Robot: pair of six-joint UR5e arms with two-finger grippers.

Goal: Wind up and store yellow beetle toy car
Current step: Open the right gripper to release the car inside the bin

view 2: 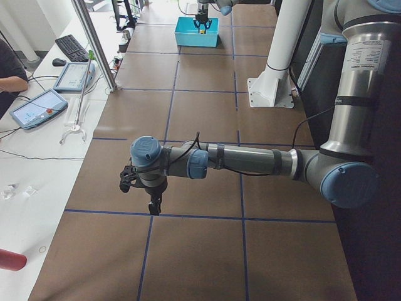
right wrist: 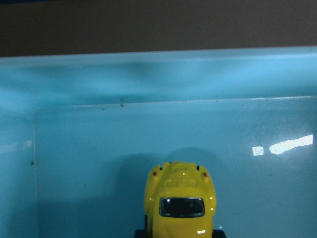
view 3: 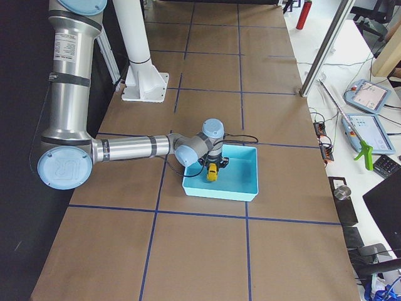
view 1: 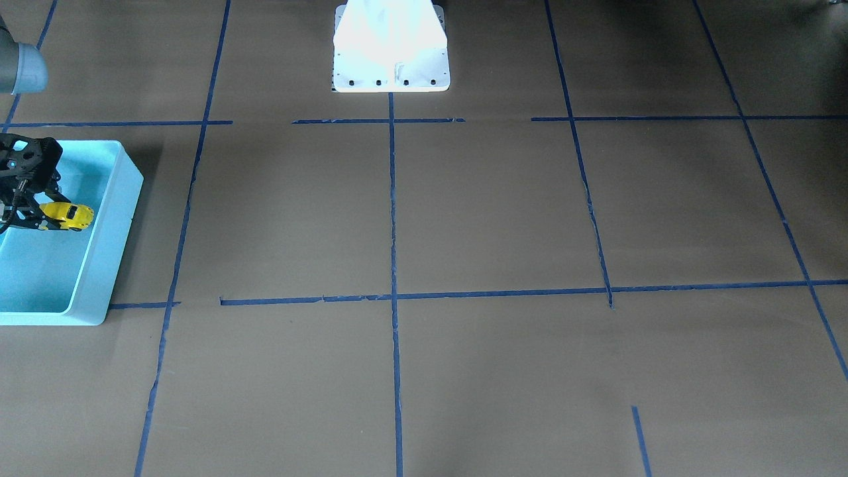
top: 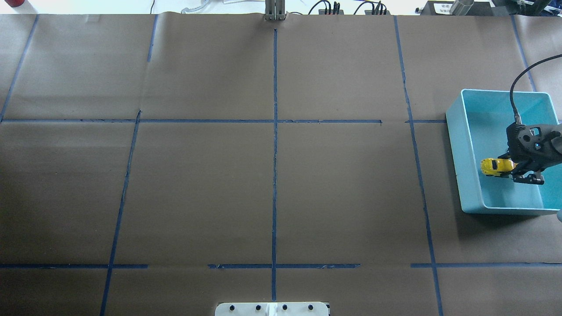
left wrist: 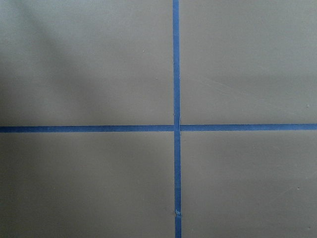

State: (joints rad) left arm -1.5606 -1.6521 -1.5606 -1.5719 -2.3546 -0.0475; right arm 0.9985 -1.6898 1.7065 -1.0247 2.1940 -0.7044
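My right gripper (top: 519, 172) is opening around the back end of the yellow toy car (top: 495, 166). It is inside the outline of the light blue bin (top: 454, 145), near the wall that faces the middle of the table (top: 197, 184). The wrist camera shows the car's shadow on the bin floor ahead of it, so I judge that it hangs clear of the floor and is not resting on it.

My left gripper (view 2: 150, 204) hovers over bare table, well apart from all this. I cannot tell whether it is open.

The main risk is letting go from this height. The car is small, rounded and glossy, probably hard painted metal or plastic, so it could bounce or tip onto its roof. If its spring is wound, the wheels could drive it across the slick, shiny bin floor into a wall. My grip covers only one end of a smooth curved body, so a jolt could make it pivot or slip out early.

The bin is plain moulded plastic with straight walls, and the table is covered in matt brown paper crossed with blue tape.
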